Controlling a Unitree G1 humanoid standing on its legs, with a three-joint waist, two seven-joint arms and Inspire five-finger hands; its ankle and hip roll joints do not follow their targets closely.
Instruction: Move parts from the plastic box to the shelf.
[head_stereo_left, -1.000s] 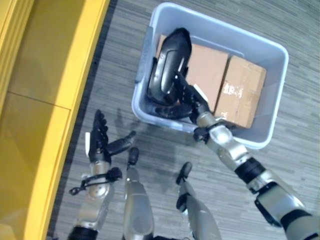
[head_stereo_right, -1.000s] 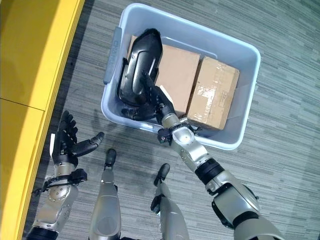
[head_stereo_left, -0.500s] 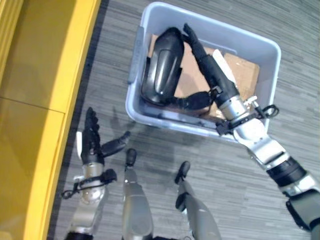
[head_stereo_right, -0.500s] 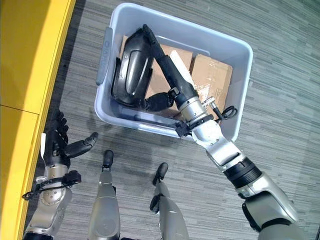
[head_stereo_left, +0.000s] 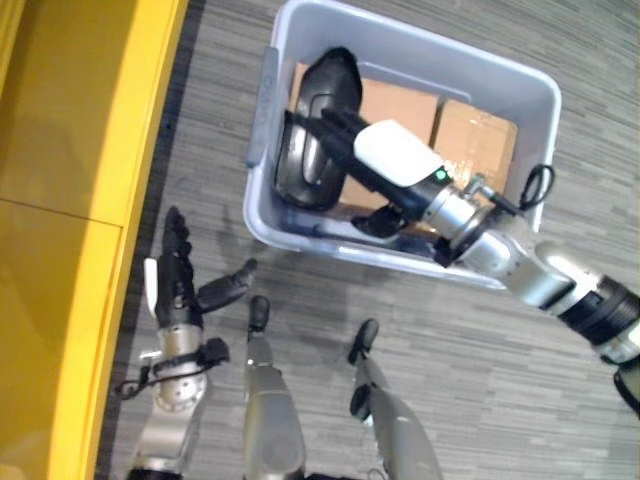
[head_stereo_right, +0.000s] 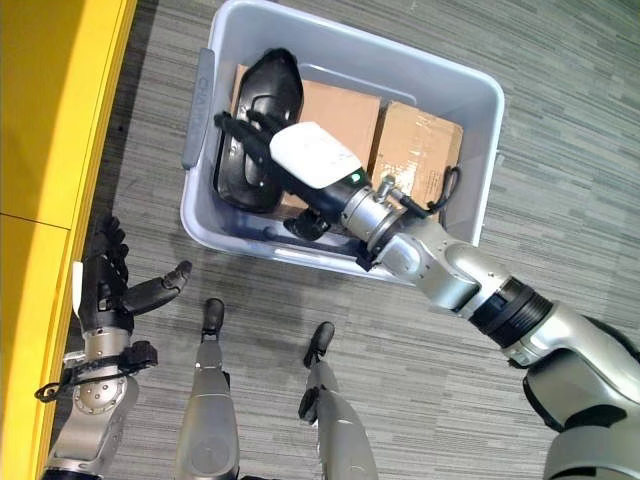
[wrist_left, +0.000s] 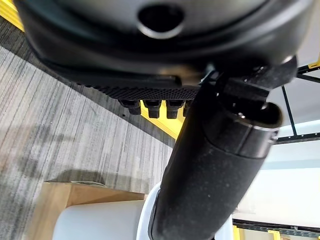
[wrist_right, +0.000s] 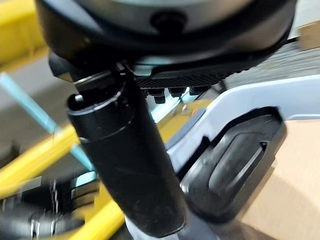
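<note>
Box count: I see one pale blue plastic box (head_stereo_left: 520, 95) on the grey striped carpet (head_stereo_left: 480, 380), smooth-walled with rounded corners.
Parts count: one black moulded part (head_stereo_left: 318, 130), glossy and elongated, leaning against the box's left wall; two brown cardboard cartons (head_stereo_right: 420, 150) lie flat side by side on the box floor.
Shelf: one yellow shelf (head_stereo_left: 90, 150) runs along my left, its surface flat and matt.
Right hand: my right hand (head_stereo_left: 385, 165) reaches into the box with its fingers stretched across the black part; the back of the hand carries a white cover. I cannot tell whether it grips the part or merely lies on it.
Left hand: my left hand (head_stereo_left: 180, 290) hangs outside the box near the shelf, fingers straight and spread, thumb out, holding nothing.
Right wrist view: it gives me the part's ridged, recessed face (wrist_right: 235, 165) close up beside the box rim, which the head views do not resolve.
Left wrist view: it shows the carpet and a strip of yellow shelf edge (wrist_left: 160, 122) past the fingertips.
</note>
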